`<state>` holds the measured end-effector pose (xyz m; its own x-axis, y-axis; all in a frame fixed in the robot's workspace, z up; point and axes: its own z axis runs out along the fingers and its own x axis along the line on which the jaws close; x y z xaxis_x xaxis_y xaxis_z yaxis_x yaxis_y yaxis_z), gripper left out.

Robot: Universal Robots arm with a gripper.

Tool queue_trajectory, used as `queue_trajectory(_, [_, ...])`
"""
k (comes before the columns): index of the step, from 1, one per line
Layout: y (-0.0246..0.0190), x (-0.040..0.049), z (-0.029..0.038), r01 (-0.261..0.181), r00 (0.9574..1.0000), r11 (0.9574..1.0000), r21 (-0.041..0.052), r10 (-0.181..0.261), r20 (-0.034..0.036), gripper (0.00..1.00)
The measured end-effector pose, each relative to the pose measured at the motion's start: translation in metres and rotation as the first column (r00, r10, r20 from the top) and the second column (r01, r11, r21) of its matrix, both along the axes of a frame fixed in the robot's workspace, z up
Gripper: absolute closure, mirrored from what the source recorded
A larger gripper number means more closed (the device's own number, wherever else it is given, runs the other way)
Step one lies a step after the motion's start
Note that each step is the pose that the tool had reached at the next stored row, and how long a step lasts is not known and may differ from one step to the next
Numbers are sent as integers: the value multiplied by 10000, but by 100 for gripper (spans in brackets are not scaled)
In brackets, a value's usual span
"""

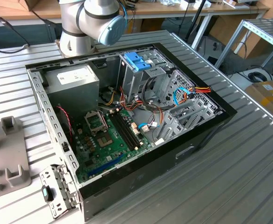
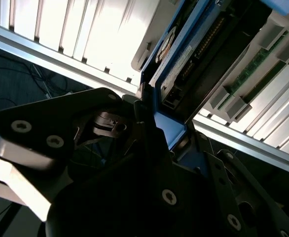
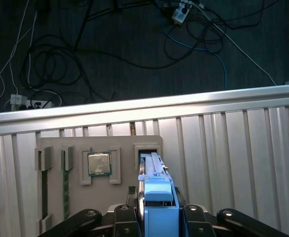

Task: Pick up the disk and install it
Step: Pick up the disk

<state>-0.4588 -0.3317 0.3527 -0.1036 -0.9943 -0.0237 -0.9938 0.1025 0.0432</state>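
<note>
Black gripper point(image 3: 159, 219) linkage sits closest to the lens in both wrist views. I read its fingers point(image 3: 190, 213) as closed narrow on the disk point(image 3: 153, 170), one on each side of the blue carrier frame point(image 3: 159, 200), touching it.

Disk: standing on edge, thin silver-grey body with the blue plastic frame wrapped around it. In the second wrist view I see a white printed label point(image 2: 176, 61) along one face and a dark underside with a connector row next to it. Its far end sits at a rectangular slot in the grey holder tray point(image 3: 122, 148); I can't tell if it's seated in there or lifted just clear.

Same tray carries a square processor chip point(image 3: 99, 164) in a pocket just beside the disk slot, and a green memory stick point(image 3: 65, 185) standing in a narrow slot further along. Tray lies on the ribbed metal surface point(image 3: 233, 148), near its edge; beyond the edge, dark floor with loose cables point(image 3: 60, 64).

Exterior view: open computer case point(image 1: 183, 149) lying on its side on the surface, motherboard point(image 1: 106, 140) up, grey power-supply box point(image 1: 73, 79) in one corner, metal drive cage point(image 1: 141, 77) with a blue handle point(image 1: 137, 60) on top. Behind the case the arm point(image 1: 92, 18) rises. Tray corner is at the exterior view's left, well apart from the drive cage.
</note>
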Motion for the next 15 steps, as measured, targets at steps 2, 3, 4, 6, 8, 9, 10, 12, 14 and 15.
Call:
queue_trajectory(2, [0,0,25,0,10000,10000,0,0,0,63])
queue_trajectory(3, [0,0,35,0,10000,10000,0,0,-1,63])
queue_trajectory(4, [0,0,49,0,10000,10000,0,0,0,63])
queue_trajectory(6, [0,0,66,0,10000,10000,0,0,-1,63])
queue_trajectory(8, [0,0,86,0,10000,10000,0,0,0,63])
queue_trajectory(9, [0,0,92,-1,10000,10000,0,1,0,63])
queue_trajectory(10, [0,0,99,0,10000,10000,0,0,1,63])
queue_trajectory(12, [0,0,115,0,10000,10000,0,0,-1,63])
queue_trajectory(14, [0,0,130,0,10000,10000,0,0,1,63])
queue_trajectory(15, [0,0,138,0,10000,10000,0,0,0,63])
